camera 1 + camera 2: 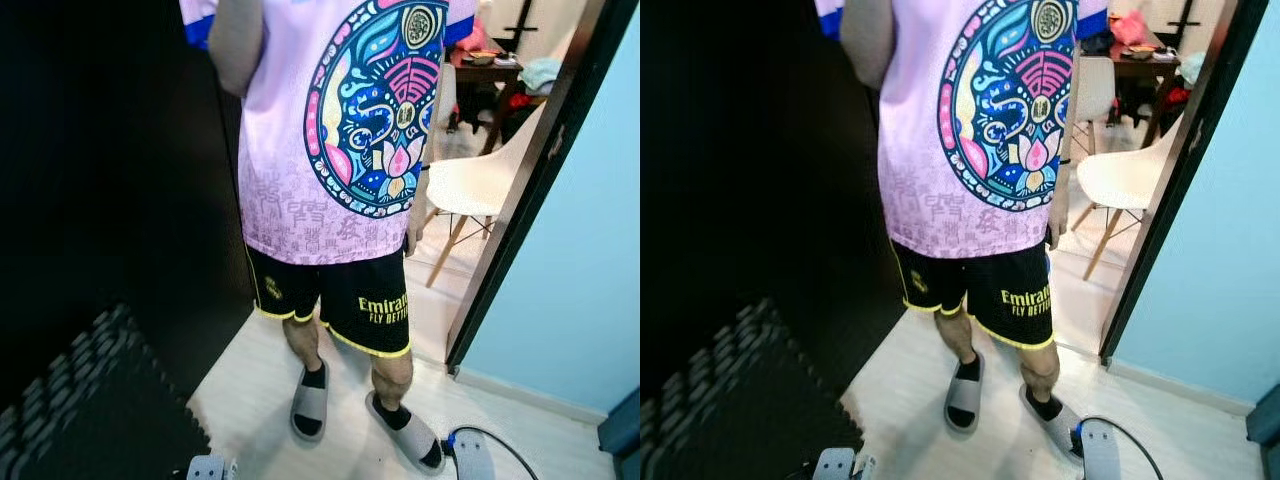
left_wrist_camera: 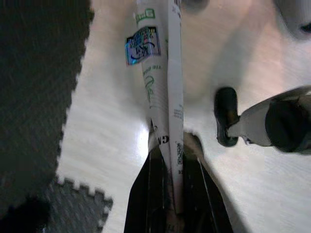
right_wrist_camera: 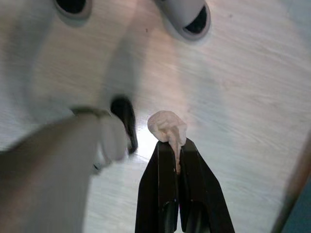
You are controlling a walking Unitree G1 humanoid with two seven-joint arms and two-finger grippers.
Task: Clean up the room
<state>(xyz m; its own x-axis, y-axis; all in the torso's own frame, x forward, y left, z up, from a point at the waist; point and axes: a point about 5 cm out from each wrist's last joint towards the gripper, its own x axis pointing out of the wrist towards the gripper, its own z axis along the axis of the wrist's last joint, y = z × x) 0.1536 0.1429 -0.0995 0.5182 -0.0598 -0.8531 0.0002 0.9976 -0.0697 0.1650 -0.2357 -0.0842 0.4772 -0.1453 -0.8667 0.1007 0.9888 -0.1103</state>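
My left gripper (image 2: 168, 141) is shut on a flattened white paper wrapper (image 2: 158, 73) with green print and a shiny sticker; it sticks out over the pale wood floor. My right gripper (image 3: 176, 145) is shut on a small crumpled pinkish-white tissue wad (image 3: 167, 127). Both arms hang low, and their silver wrists (image 1: 205, 468) (image 1: 470, 455) show at the bottom edge of the left eye view.
A person (image 1: 340, 150) in a pink shirt, black shorts and grey slides (image 1: 310, 405) stands close in front. A black foam mat (image 1: 90, 400) lies at the left. A black door frame (image 1: 520, 210), a white chair (image 1: 480, 185) and a cluttered table (image 1: 490, 70) are at the right.
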